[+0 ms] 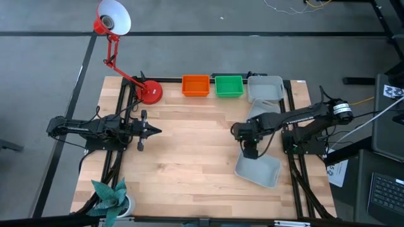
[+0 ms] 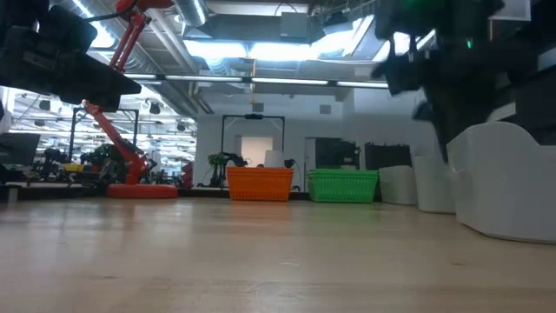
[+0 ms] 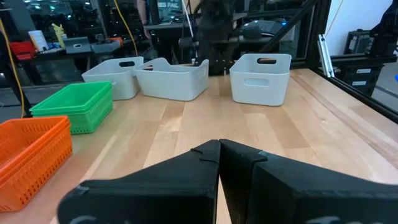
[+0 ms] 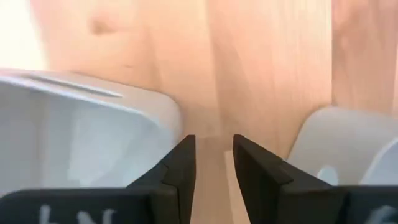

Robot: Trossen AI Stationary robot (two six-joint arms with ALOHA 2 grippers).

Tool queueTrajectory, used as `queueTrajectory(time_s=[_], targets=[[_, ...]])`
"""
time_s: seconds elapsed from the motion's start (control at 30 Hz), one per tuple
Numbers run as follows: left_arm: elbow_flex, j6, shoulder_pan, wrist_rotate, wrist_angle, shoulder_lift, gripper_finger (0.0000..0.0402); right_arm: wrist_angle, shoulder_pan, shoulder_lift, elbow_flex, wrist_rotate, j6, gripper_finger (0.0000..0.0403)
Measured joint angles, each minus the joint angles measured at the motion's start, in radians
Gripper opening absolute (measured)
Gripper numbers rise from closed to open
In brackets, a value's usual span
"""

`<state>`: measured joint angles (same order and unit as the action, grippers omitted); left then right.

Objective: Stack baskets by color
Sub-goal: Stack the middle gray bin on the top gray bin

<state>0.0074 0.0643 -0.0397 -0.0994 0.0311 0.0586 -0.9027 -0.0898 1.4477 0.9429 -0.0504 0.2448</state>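
An orange basket (image 1: 196,86), a green basket (image 1: 229,86) and a grey-white basket (image 1: 265,88) stand in a row along the table's far edge. A second grey-white basket (image 1: 255,115) lies partly under my right arm, and a third (image 1: 257,170) sits near the front right. My right gripper (image 4: 214,163) points down, open, over bare wood between these two grey-white baskets (image 4: 81,137) (image 4: 348,149), touching neither. My left gripper (image 3: 219,163) is shut and level at the table's left (image 1: 151,131). It holds nothing.
A red desk lamp's round base (image 1: 151,93) stands at the far left beside the orange basket. A green leafy plant in a white pot (image 1: 113,200) sits at the near left corner. Bare wood (image 1: 196,145) spreads across the table's middle between the arms.
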Motion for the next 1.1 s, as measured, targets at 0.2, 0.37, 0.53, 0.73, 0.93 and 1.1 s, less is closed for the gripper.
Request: queueTrajectory(time_s=[0.2,0.37,0.53,0.73,0.93,1.1], targets=[[0.000,0.000,0.000,0.000,0.000,0.000,0.0000,-0.303,0.000,-0.004,0.153,0.161,0.033,0.0108],[0.000,0.000,0.000,0.000,0.000,0.000,0.0000,-0.424,-0.001,-0.004,0.151,0.199,0.094,0.0108],[0.000,0.000,0.000,0.000,0.000,0.000,0.0000,-0.416,-0.002,-0.004,0.057,0.189,0.114,0.0108],[0.000,0.000,0.000,0.000,0.000,0.000,0.0000,-0.214,-0.002,-0.004,-0.036,0.162,0.101,0.0108],[0.000,0.000,0.000,0.000,0.000,0.000,0.0000,0.138,0.012,-0.004,-0.047,0.131,0.019,0.0108],[0.000,0.000,0.000,0.000,0.000,0.000,0.0000,0.397,0.057,-0.004,-0.047,0.187,-0.076,0.0108]])
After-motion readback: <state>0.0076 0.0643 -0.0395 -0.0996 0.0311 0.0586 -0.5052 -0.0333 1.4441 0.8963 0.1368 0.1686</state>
